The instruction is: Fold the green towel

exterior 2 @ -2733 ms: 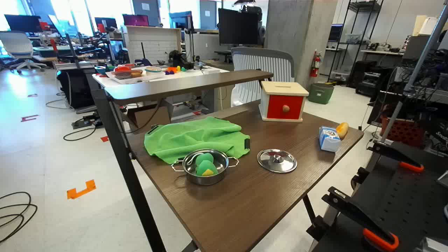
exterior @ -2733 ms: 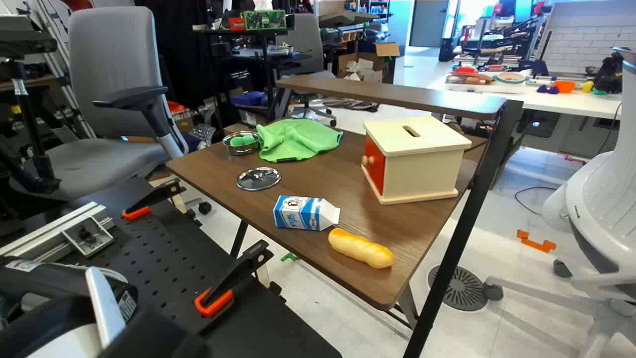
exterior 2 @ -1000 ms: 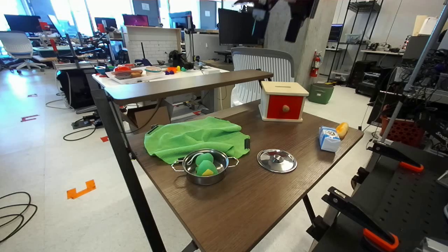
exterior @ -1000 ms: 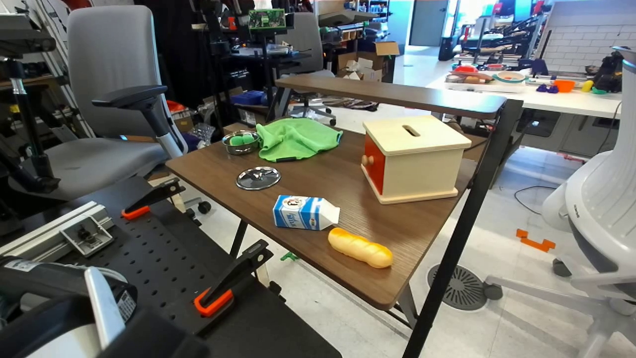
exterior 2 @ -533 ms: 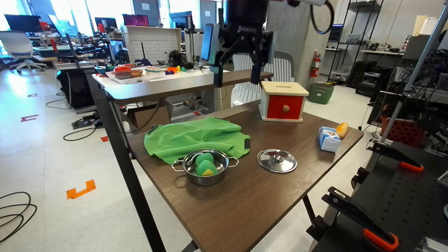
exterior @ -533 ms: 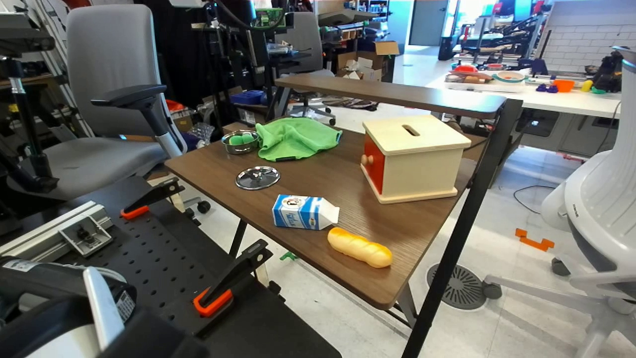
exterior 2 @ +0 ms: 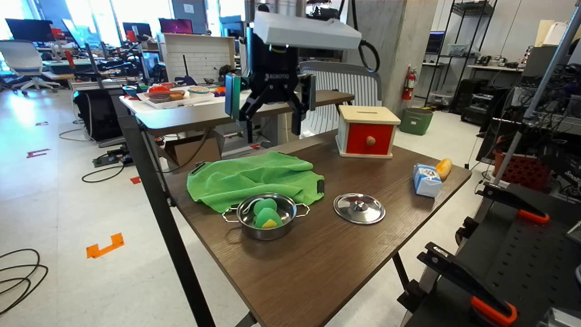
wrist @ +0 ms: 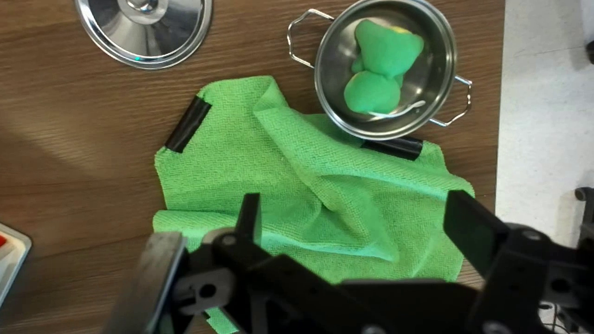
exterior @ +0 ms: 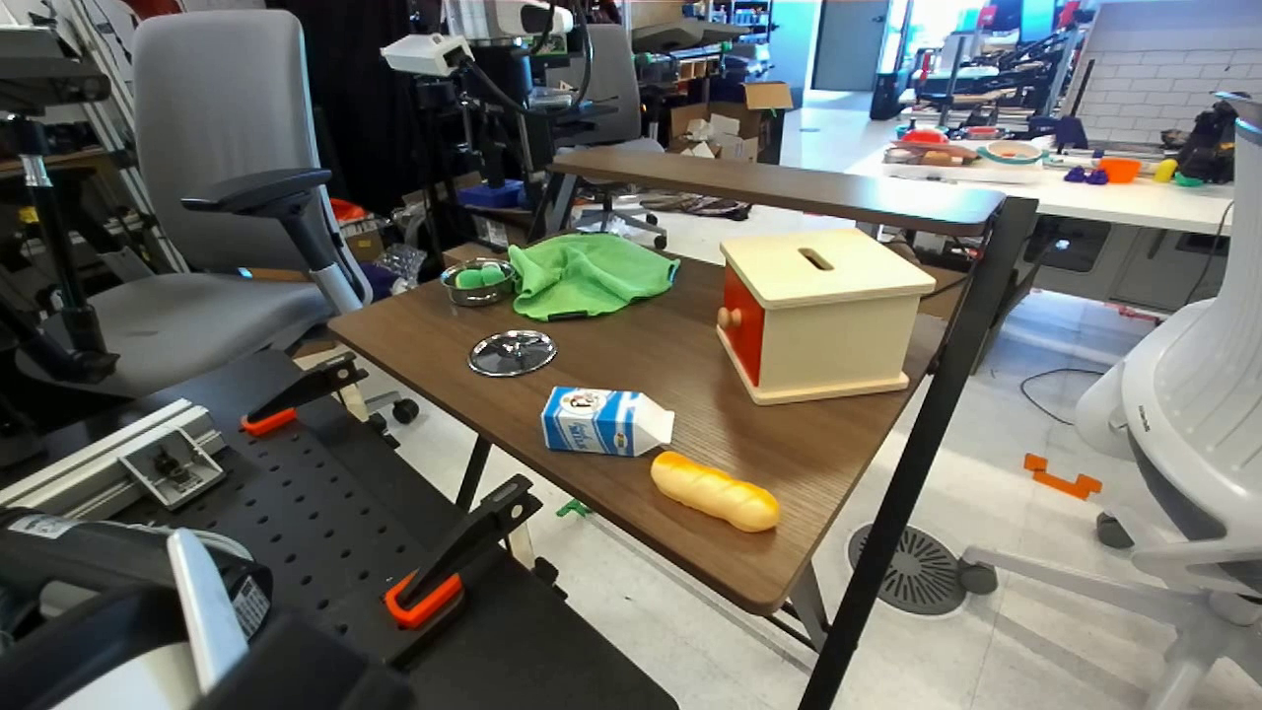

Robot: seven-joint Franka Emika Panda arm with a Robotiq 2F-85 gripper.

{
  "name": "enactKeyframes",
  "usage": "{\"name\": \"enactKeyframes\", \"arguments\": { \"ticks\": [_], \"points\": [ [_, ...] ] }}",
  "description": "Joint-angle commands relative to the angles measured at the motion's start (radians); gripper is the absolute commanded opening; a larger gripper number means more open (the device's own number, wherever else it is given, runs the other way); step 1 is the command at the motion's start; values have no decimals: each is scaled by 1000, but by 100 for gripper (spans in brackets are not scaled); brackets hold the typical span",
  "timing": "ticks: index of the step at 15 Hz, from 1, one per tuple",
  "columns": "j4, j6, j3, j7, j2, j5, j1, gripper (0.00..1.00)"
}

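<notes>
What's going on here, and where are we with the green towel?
The black two-fingered robot gripper hangs open and empty above the rumpled green cloth towel. The towel lies spread on the brown wood-grain table, creased and not yet neatly folded. A round, shiny metal pot holding green lumps stands at the towel's edge, and a round metal lid lies apart from both.
</notes>
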Motion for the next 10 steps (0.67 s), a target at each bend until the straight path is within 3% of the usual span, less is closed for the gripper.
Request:
{"name": "enactKeyframes", "arguments": {
  "ticks": [1, 10],
  "points": [
    [114, -52, -35, 38, 78, 2, 46, 100],
    [247, -38, -76, 46, 236, -11, 84, 100]
  ]
}}
